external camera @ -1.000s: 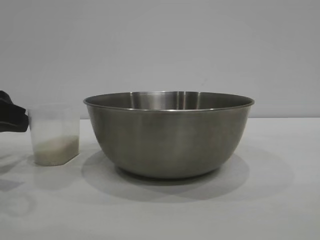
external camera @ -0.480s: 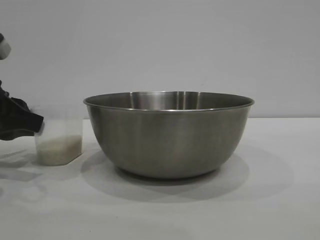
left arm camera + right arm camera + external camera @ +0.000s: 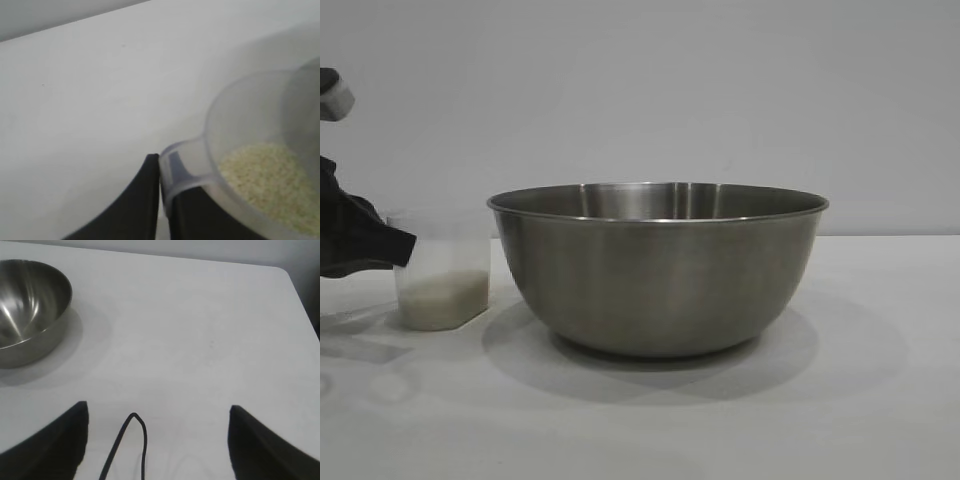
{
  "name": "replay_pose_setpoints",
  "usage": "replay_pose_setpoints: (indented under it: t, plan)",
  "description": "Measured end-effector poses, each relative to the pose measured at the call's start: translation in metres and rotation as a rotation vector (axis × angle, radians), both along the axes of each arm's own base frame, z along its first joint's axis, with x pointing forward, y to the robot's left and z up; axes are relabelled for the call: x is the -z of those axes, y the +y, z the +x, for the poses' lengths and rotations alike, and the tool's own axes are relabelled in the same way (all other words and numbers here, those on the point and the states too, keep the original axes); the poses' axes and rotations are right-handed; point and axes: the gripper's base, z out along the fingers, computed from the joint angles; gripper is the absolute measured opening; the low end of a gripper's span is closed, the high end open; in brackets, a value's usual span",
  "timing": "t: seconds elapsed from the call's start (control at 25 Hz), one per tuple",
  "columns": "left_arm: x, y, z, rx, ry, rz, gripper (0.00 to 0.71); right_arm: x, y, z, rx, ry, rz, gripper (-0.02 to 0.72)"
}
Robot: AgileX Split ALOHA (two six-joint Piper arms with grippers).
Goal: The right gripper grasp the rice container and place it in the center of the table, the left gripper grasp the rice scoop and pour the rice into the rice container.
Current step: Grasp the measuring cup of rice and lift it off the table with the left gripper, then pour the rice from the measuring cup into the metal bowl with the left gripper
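Observation:
The rice container [image 3: 660, 280], a large steel bowl, stands mid-table; the right wrist view shows it [image 3: 30, 305] farther off. Left of it stands the rice scoop [image 3: 442, 270], a clear plastic cup with a layer of rice [image 3: 442, 297] in its bottom. My left gripper [image 3: 390, 245] reaches in from the left edge and is shut on the scoop's loop handle [image 3: 182, 167], with the rice [image 3: 265, 175] just beyond its black fingers [image 3: 135, 205]. My right gripper [image 3: 157, 412] hangs open over bare table [image 3: 200, 340], away from the bowl, holding nothing.
A thin black cable [image 3: 132, 440] loops between the right gripper's fingers. The white table [image 3: 880, 400] runs on to the right of the bowl, and its far corner [image 3: 285, 275] shows in the right wrist view. A plain grey wall stands behind.
The left gripper has come in from the left and shut on the scoop's handle. The scoop has shifted a little toward the bowl. The bowl has not moved.

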Motion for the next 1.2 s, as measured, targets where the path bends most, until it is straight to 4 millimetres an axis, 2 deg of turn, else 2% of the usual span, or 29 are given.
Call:
replay_pose_setpoints:
  t: [0.16,0.32,0.68,0.96,1.2]
  plan:
    - [-0.031,-0.004,0.006,0.042,-0.139,0.055,0.0,0.0,0.0,0.0,0.0,0.0,-0.001,0.542]
    - [-0.061,-0.016,0.013,0.163,-0.291,0.138,0.0,0.0,0.0,0.0,0.001,0.0,-0.002,0.542]
    - [-0.105,-0.045,0.037,0.408,-0.551,0.263,0.0,0.0,0.0,0.0,0.001,0.0,-0.002,0.542]
    - [-0.123,-0.061,0.041,0.58,-0.706,0.395,0.0,0.0,0.0,0.0,0.001,0.0,-0.002,0.542]
    - [-0.116,-0.067,0.037,0.684,-0.789,0.579,0.0,0.0,0.0,0.0,0.001,0.0,-0.002,0.542]
